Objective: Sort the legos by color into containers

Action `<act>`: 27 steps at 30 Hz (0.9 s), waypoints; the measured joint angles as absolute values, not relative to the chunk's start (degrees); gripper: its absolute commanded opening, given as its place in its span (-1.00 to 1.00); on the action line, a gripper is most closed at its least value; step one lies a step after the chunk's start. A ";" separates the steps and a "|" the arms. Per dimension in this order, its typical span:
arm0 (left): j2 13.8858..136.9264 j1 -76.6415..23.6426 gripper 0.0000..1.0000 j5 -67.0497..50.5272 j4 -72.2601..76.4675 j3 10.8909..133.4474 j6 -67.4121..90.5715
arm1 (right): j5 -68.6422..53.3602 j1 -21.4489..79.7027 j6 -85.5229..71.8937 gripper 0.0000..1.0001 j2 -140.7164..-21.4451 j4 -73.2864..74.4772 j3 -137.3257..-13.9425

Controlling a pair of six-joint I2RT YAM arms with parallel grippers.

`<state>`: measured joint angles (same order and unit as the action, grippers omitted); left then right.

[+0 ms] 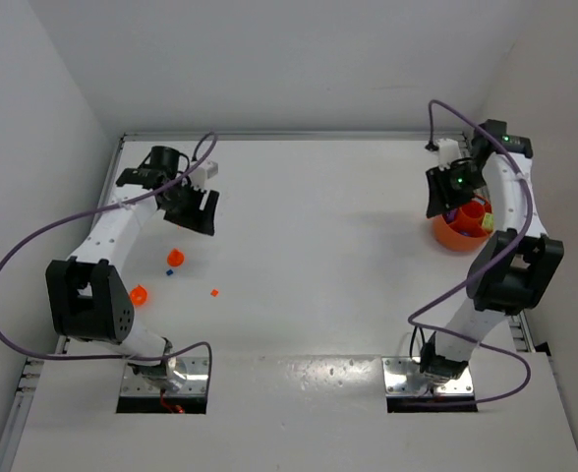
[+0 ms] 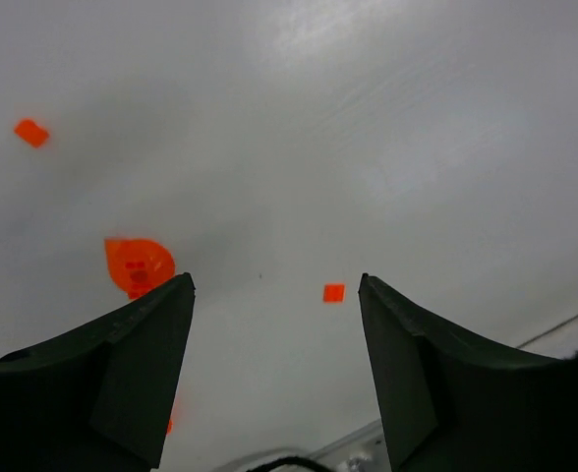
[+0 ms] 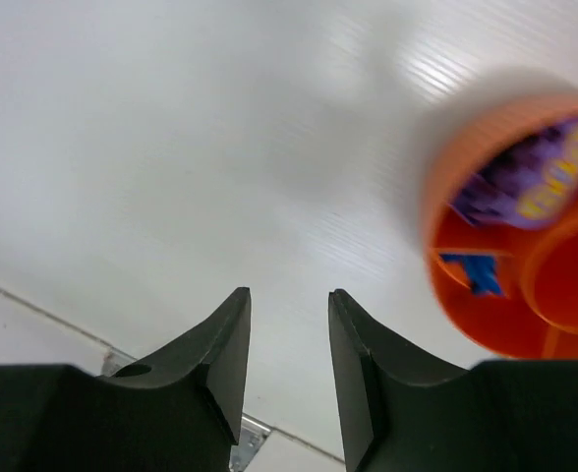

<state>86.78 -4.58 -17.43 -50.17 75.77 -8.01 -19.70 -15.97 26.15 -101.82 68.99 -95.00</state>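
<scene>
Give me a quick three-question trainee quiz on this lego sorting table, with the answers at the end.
1. True or false: the left fingers are gripping a brick.
2. Multiple choice: the large round orange plastic bowl sits closest to: A the left fingers, B the right fingers, C equally far from both.
3. Short answer: what colour is the small round plastic cup nearest the tiny blue plastic lego brick?

Key: 1 false, they stand apart with nothing between them; 2 B; 3 orange.
</scene>
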 measured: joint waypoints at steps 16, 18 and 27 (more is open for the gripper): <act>89.84 4.78 0.15 -1.34 -49.67 60.99 -21.67 | -25.89 -5.72 26.17 -0.24 -98.98 62.96 -83.29; 91.72 7.14 0.09 -1.21 -49.12 60.99 -23.92 | -26.24 -5.37 25.89 -0.24 -98.98 62.43 -82.56; 100.75 9.80 -0.24 -1.69 -47.83 62.78 -29.95 | -27.05 -4.58 25.47 -0.24 -98.98 60.23 -80.95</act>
